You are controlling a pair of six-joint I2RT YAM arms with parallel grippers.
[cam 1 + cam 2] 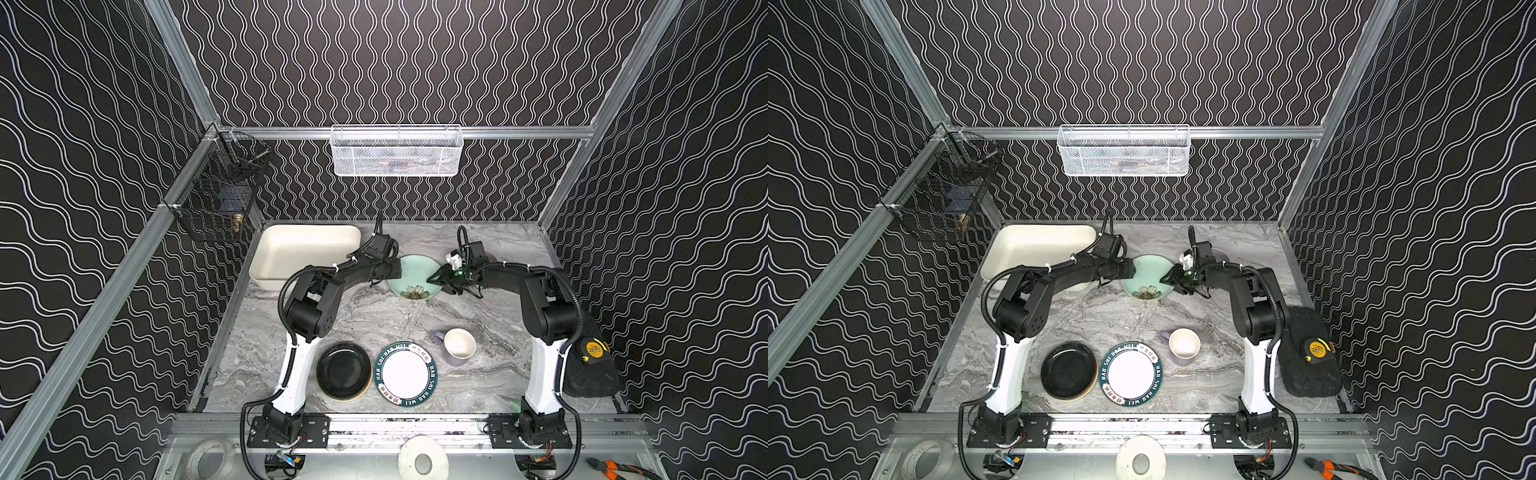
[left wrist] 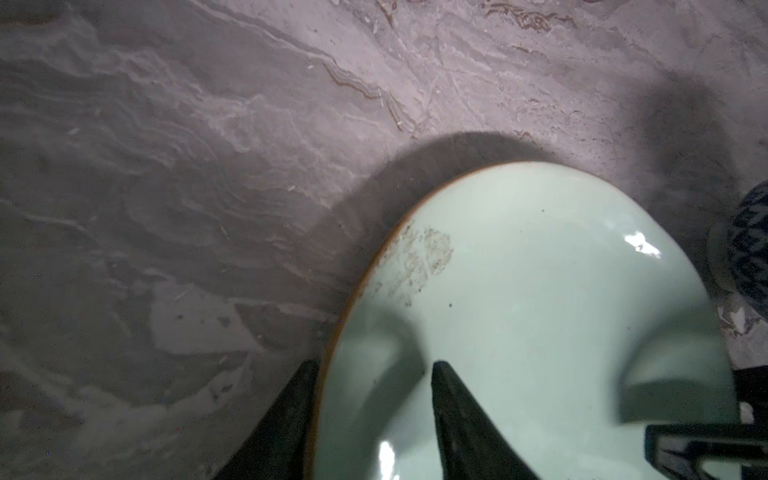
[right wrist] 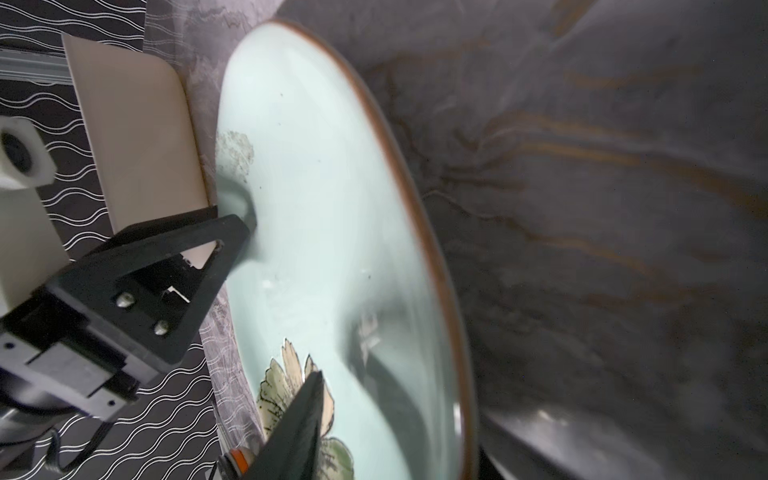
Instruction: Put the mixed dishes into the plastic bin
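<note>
The mint-green floral plate [image 1: 415, 274] [image 1: 1148, 274] lies at the back middle of the marble table, right of the cream plastic bin [image 1: 305, 253] [image 3: 137, 137]. My left gripper [image 1: 400, 271] [image 2: 374, 365] stands open astride the plate's left rim, one finger outside and one over its face. My right gripper [image 1: 433, 279] is at the right rim. Its upper finger [image 3: 299, 415] sits over the flower, and the other is blurred below the rim. At the front lie a black plate [image 1: 344, 371], a white plate with a lettered green rim [image 1: 405, 374] and a lavender mug [image 1: 457, 345].
A white mesh basket [image 1: 397, 151] hangs on the back wall and a black wire basket [image 1: 216, 195] on the left wall. A yellow tape measure [image 1: 592, 349] lies on a black pad by the right arm. A dark blue patterned object [image 2: 748, 249] sits beyond the plate.
</note>
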